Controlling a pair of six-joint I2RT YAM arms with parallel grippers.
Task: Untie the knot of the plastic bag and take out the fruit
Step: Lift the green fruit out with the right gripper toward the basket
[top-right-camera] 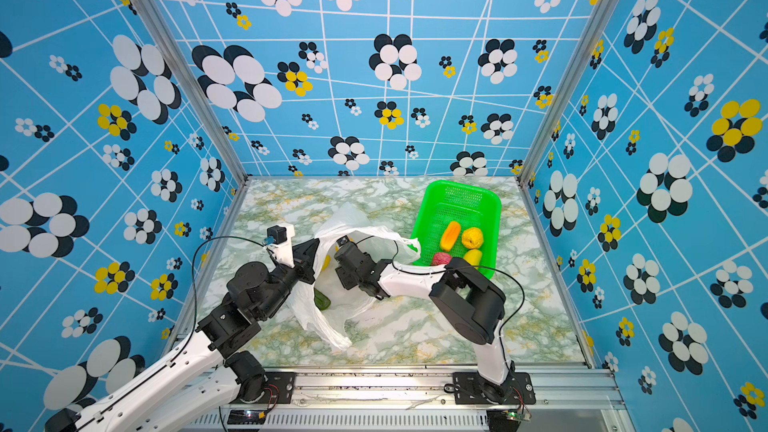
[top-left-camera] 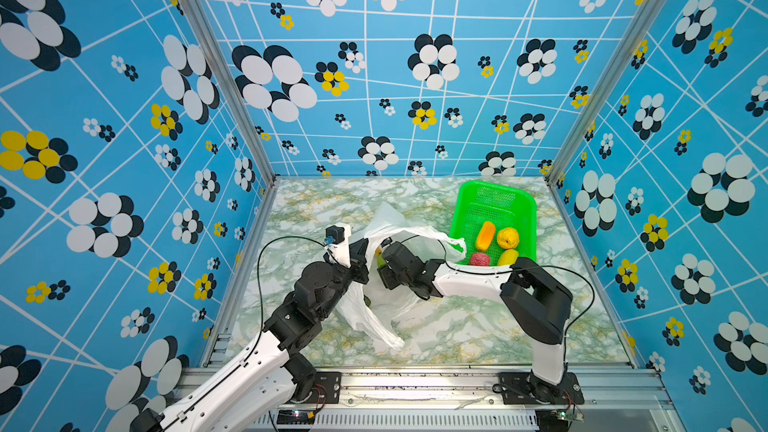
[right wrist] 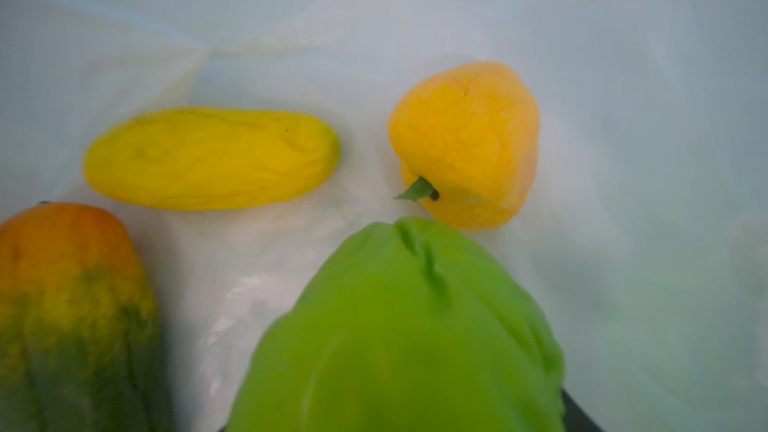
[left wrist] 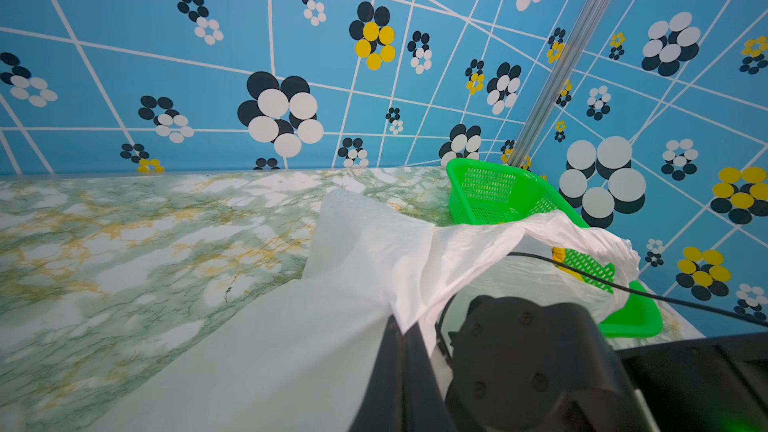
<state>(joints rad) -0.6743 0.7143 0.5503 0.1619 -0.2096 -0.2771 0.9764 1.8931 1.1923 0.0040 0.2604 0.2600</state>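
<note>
Closest to the right wrist camera sits a wrinkled green round toy fruit [right wrist: 399,326], inside the thin translucent white plastic bag [top-left-camera: 374,317]. Beside it in the bag lie a yellow oblong fruit [right wrist: 212,157], an orange-yellow stalked fruit [right wrist: 465,145] and an orange-and-green oblong fruit [right wrist: 70,305]. The right gripper [top-left-camera: 384,270] reaches into the bag's open mouth; its jaws are apart. The left gripper [left wrist: 401,324] is clamped on the bag's rim, which is raised. Just beside the bag, touching its handle loop, a bright green mesh plastic basket [top-left-camera: 490,203] holds four more fruits [top-left-camera: 485,236].
</note>
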